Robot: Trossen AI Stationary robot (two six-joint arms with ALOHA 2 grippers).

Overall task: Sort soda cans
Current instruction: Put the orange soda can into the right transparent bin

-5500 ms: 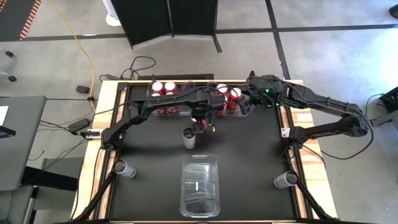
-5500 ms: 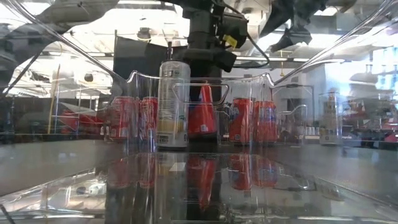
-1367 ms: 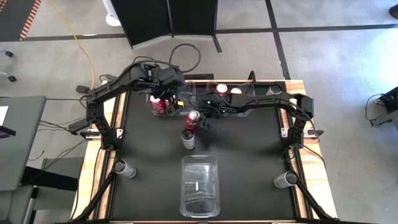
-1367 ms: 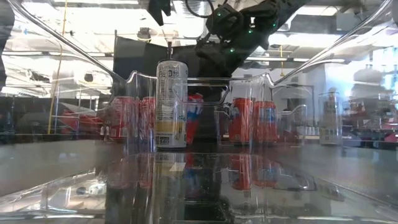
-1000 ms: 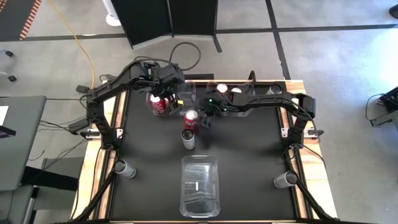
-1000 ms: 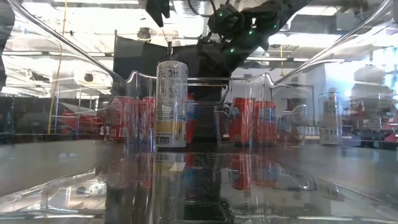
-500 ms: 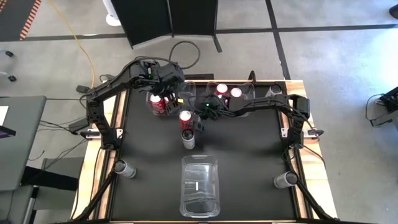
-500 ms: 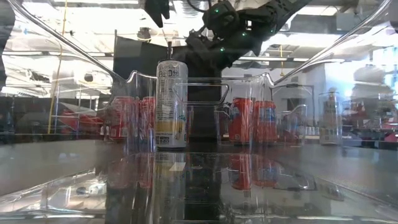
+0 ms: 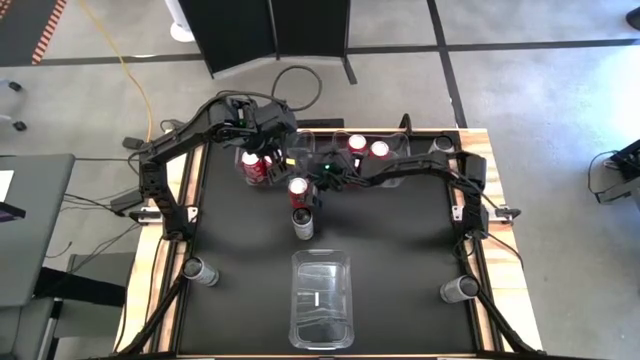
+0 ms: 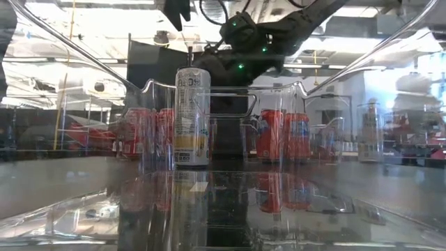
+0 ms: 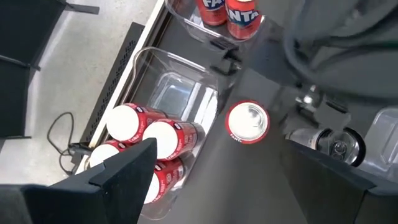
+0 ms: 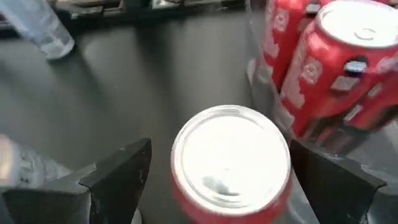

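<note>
At upper centre of the high view, the right gripper (image 9: 303,188) stands over an upright red cylindrical soda can with a silver top (image 9: 298,187), its fingers spread wide on either side and not closed on it; in the right wrist view this can (image 12: 230,163) sits between the two dark fingers with a gap at each side, so it reads as released, or not yet grasped. Just below it in the frame stands a dark grey and silver soda can (image 9: 302,217), seen upright in the low view (image 10: 191,117). The left gripper (image 9: 268,140) hovers, fingers apart and empty, above a clear rectangular plastic bin (image 9: 262,181) at upper left, which holds a cluster of red cans (image 11: 146,137). A second clear bin (image 9: 392,146) at upper right holds further red cans (image 9: 366,147), and a third clear bin (image 9: 320,300) at lower centre appears empty. Sorting seems only partly done: five cans stand loose on the black tabletop (image 9: 400,250), and no grey can is binned. Arms overlap the rear bins, so the can count is uncertain; the low view is muddled by reflections.
</note>
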